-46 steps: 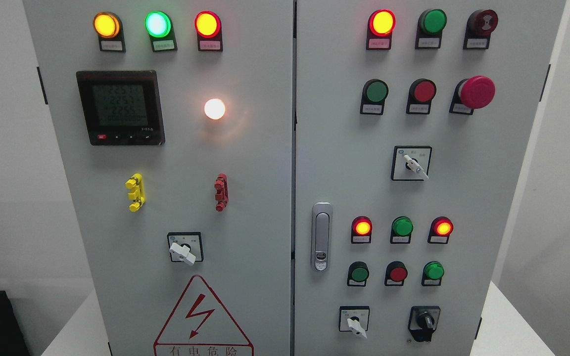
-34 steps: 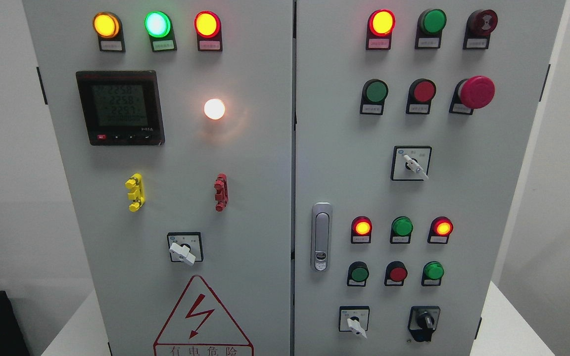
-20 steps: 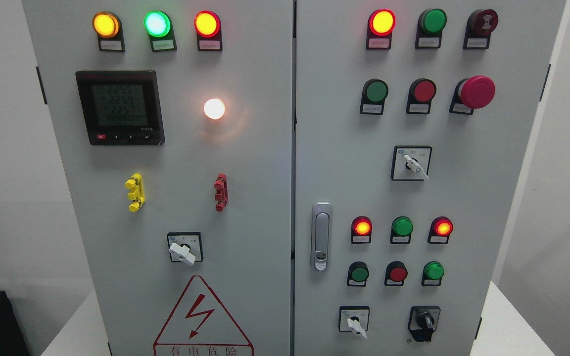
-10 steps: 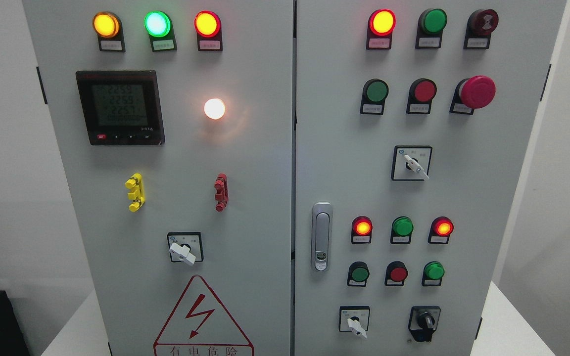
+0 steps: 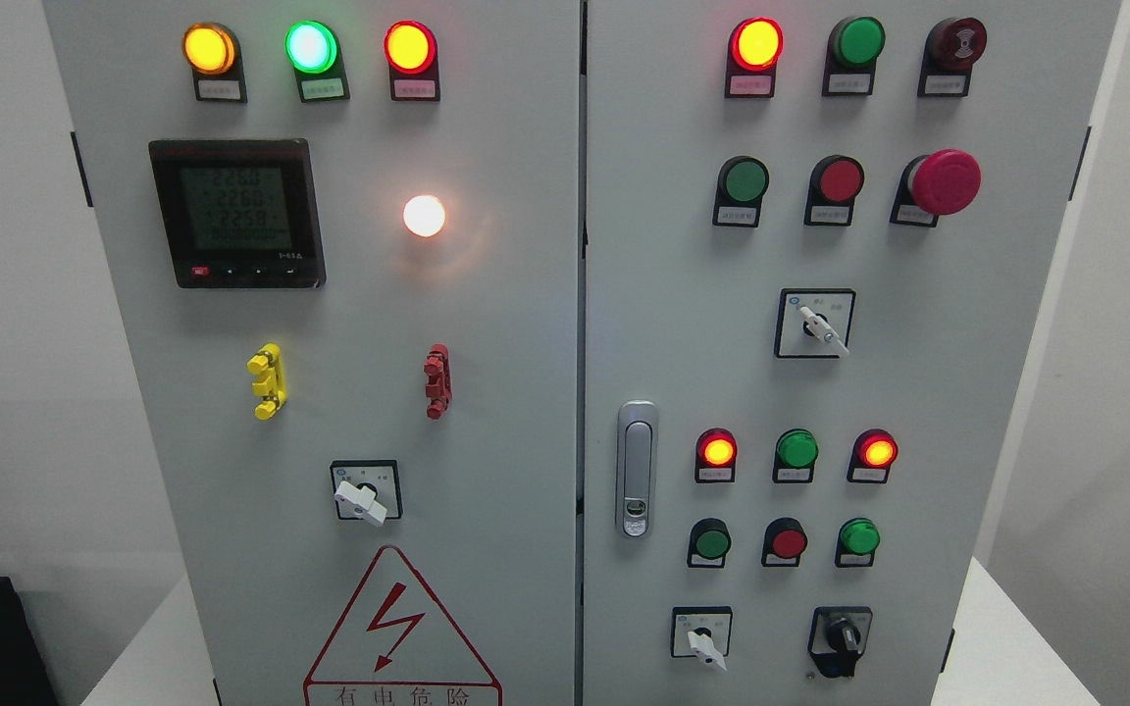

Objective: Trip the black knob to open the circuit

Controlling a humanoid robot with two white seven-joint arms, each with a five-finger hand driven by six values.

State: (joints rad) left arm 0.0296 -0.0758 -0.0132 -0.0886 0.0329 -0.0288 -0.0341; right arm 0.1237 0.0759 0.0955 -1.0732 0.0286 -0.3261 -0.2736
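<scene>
The black knob point(image 5: 842, 639) sits at the lower right of the grey cabinet's right door point(image 5: 918, 392), its handle standing roughly upright on a black base. Left of it is a white-handled selector switch point(image 5: 704, 642). Neither of my hands nor any arm shows in the head view.
The right door also carries lit red lamps point(image 5: 717, 450), green and red push buttons, a red mushroom stop button point(image 5: 943, 181), another white selector point(image 5: 817, 325) and a silver door latch point(image 5: 638, 469). The left door has a meter point(image 5: 236, 212), a lit white lamp point(image 5: 424, 216) and a warning triangle point(image 5: 398, 632).
Only the meter's digits flicker and the view shifts by a pixel or two. No hand has come into view.
</scene>
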